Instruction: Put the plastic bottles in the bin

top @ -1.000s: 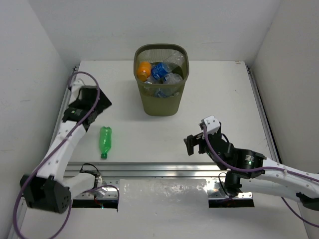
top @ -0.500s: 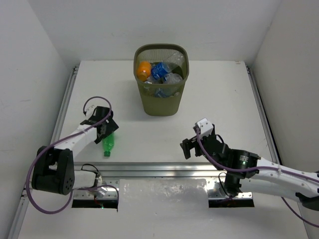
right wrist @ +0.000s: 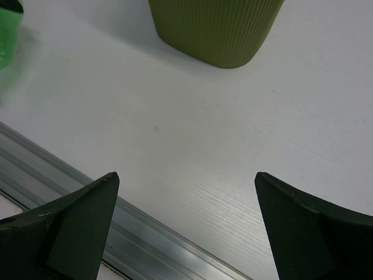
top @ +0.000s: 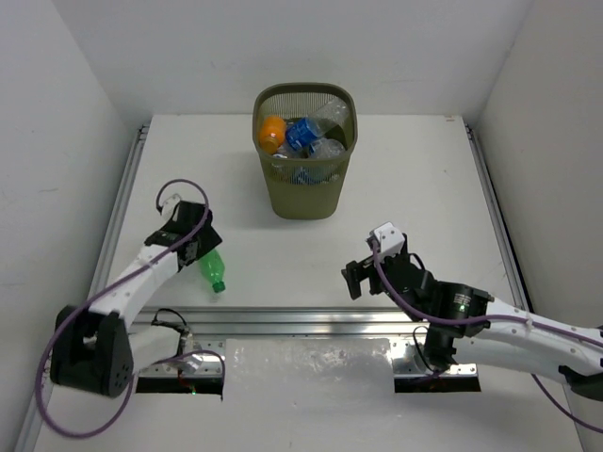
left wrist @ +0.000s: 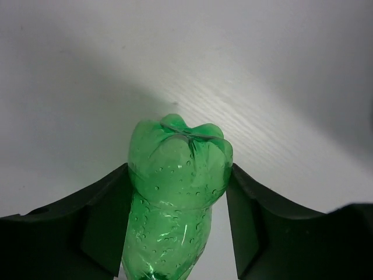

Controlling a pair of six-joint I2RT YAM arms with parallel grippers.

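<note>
Your left gripper [top: 195, 247] is pinching the green bottle [left wrist: 175, 192] right now. In the left wrist view both fingers [left wrist: 99, 221] are pressed up against the sides of it near the lobed bottom end, which faces the camera. From the top camera the bottle sits close to the near edge of the counter [top: 415, 179], over toward the near-left corner, with its cap angled at the near edge and a bit to the right. I honestly can't tell if it's off the surface or resting on it. Your right gripper [top: 356, 279] is spread wide with nothing between the fingers, hanging over the counter by the near edge, a little right of middle, well apart from the bottle. The bin [top: 306, 193] stands upright near the middle of the far edge. Looking down into it you can make out an orange bottle [top: 271, 132], a blue-labelled bottle [top: 301, 134] and a clear bottle [top: 330, 118] piled up near the rim. A metal rail [top: 311, 318] runs along the near edge.
</note>
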